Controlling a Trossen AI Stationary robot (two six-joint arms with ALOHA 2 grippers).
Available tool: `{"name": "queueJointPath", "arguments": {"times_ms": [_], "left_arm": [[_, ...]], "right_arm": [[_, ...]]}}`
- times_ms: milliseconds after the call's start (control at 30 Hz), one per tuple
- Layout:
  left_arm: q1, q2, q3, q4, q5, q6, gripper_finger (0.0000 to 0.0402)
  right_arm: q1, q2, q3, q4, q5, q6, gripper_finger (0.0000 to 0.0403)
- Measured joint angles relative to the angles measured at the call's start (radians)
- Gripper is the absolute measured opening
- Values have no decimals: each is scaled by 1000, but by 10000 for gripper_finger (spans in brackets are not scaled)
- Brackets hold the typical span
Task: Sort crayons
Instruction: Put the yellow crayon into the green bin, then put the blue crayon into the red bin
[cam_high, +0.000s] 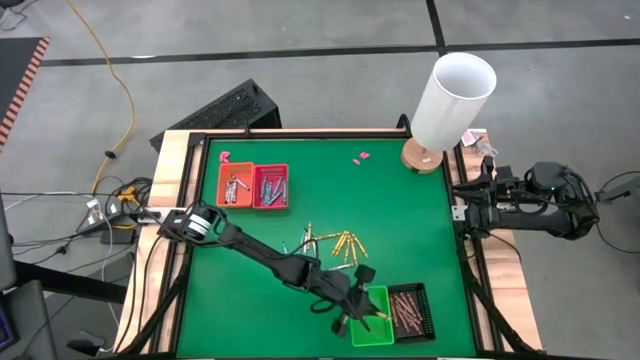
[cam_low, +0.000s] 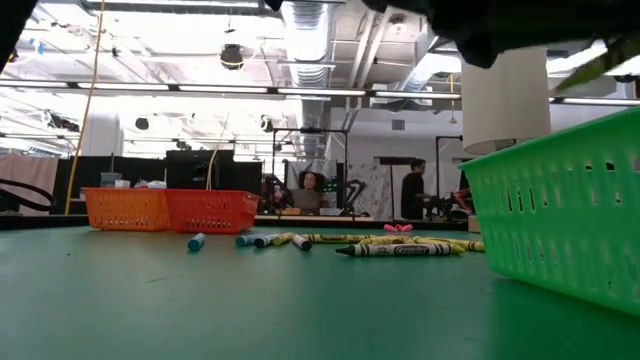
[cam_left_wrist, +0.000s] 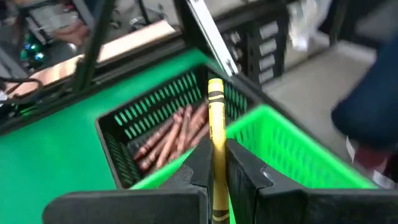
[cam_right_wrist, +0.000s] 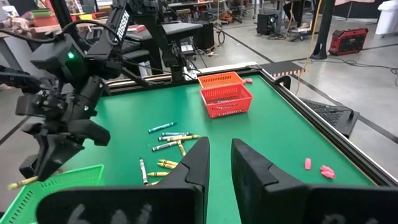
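Note:
My left gripper (cam_high: 362, 312) hangs over the green tray (cam_high: 372, 318) at the table's near right and is shut on a yellow crayon (cam_left_wrist: 216, 124). It also shows in the right wrist view (cam_right_wrist: 53, 152). Next to the green tray stands a black tray (cam_high: 410, 310) holding brown-red crayons (cam_left_wrist: 174, 134). Several loose yellow, blue and dark crayons (cam_high: 335, 243) lie flat on the green mat at mid-table. My right gripper (cam_right_wrist: 221, 158) is open and empty at the table's right edge (cam_high: 470, 208). My left gripper pinches the yellow crayon's paper-wrapped shaft (cam_left_wrist: 217, 163) between its two fingers, about midway along it. The fingers are tilted far from straight down, and lie along the crayon. The crayon is lifted clear, nearly level over the green tray, one end (cam_right_wrist: 18, 183) sticking out past the fingers.
An orange tray (cam_high: 235, 185) and a red tray (cam_high: 270, 187) with crayons stand at the far left. A tall white cylinder (cam_high: 452, 95) on a wooden base stands at the far right corner. Pink scraps (cam_high: 361, 157) lie near the far edge. People sit beyond the table (cam_low: 310, 190).

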Motion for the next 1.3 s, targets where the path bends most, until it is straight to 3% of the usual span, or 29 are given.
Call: {"name": "queueJointPath", "arguments": {"times_ms": [300,633,867,1067,1200,1300], "left_arm": [[-1,0,0,-95,103,232,14],[-1,0,0,-94,115,253,17],[-1,0,0,-93,106,240,81],[-2,0,0,-92,18,175,136],[-1,-14,-1,-57,-95,-13,147],[2,-55,0,-69,-252,-223,149]], "right_arm": [[0,0,0,0,1,1,68],[0,0,0,0,3,1,68],[0,0,0,0,3,1,68],[0,0,0,0,3,0,68],[0,0,0,0,3,0,68],[0,0,0,0,3,0,68]]}}
